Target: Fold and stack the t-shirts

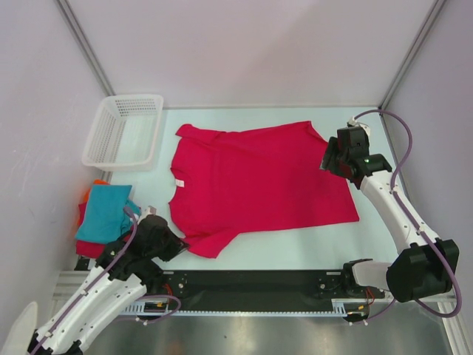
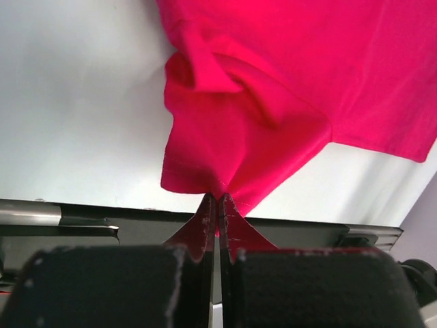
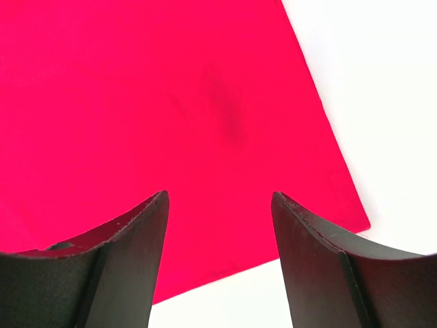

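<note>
A large crimson-red t-shirt [image 1: 255,181] lies spread flat on the table, collar to the left. My left gripper [image 1: 176,244] is shut on the hem of its near sleeve [image 2: 205,179], which bunches up at the fingertips. My right gripper [image 1: 330,157] is open above the shirt's far right edge; the red cloth [image 3: 171,102] and its corner lie below the open jaws, not held. A stack of folded shirts sits at the left: teal [image 1: 106,211] on top, with red [image 1: 85,245] and orange [image 1: 94,185] edges showing beneath.
A white plastic mesh basket [image 1: 124,130] stands at the back left. A black rail [image 1: 251,285] runs along the table's near edge between the arm bases. Walls close in the back and sides.
</note>
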`<state>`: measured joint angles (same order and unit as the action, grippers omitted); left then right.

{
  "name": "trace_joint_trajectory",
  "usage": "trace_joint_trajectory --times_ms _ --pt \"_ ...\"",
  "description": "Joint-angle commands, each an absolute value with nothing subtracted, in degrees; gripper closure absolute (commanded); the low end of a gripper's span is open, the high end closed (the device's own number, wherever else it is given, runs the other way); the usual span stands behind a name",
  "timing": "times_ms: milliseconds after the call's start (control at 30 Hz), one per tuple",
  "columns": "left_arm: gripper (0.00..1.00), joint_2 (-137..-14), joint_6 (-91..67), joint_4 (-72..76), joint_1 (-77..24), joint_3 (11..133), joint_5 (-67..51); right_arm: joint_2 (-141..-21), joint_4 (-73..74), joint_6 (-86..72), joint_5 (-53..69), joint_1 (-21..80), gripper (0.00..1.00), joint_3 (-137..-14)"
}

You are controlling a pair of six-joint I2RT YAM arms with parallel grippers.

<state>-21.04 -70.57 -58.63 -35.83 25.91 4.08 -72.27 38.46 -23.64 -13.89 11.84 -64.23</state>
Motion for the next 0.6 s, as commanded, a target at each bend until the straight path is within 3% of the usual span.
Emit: trace_joint_trajectory --times_ms 0,33,100,133,167,267,333,567 --pt "1.00 -19.8 -71.8 -60.9 -36.1 28.5 3.3 -72.2 38.4 -23.6 -14.4 12.2 0.33 -65.7" --pt "0.99 -19.9 -71.5 -60.8 -36.0 28.6 3.0 -72.2 38.5 -23.6 -14.6 12.4 0.33 -65.7" --pt "0.75 -19.8 -71.0 -60.8 -36.0 29.3 3.0 -72.7 38.6 -23.7 -14.8 12.5 0.33 -65.8" --pt "0.63 -19.8 -70.7 -60.8 -36.1 29.7 3.2 -72.8 38.8 -23.6 -14.9 12.4 0.32 -65.8" --pt "0.40 -19.7 -70.6 -60.9 -36.1 30.1 3.3 -72.9 38.8 -23.6 -14.9 12.5 0.32 -65.9" --pt "0.19 -19.9 -70.2 -61.9 -36.0 32.0 4.0 -73.9 39.2 -23.7 -14.9 12.6 0.32 -66.3" --pt "0.11 -20.3 -70.0 -62.6 -36.0 33.5 4.4 -74.6 39.2 -23.8 -14.7 12.6 0.31 -66.4" --pt "0.08 -22.8 -68.5 -60.1 -36.0 34.6 5.9 -75.8 40.3 -24.3 -14.2 13.1 0.30 -67.2"
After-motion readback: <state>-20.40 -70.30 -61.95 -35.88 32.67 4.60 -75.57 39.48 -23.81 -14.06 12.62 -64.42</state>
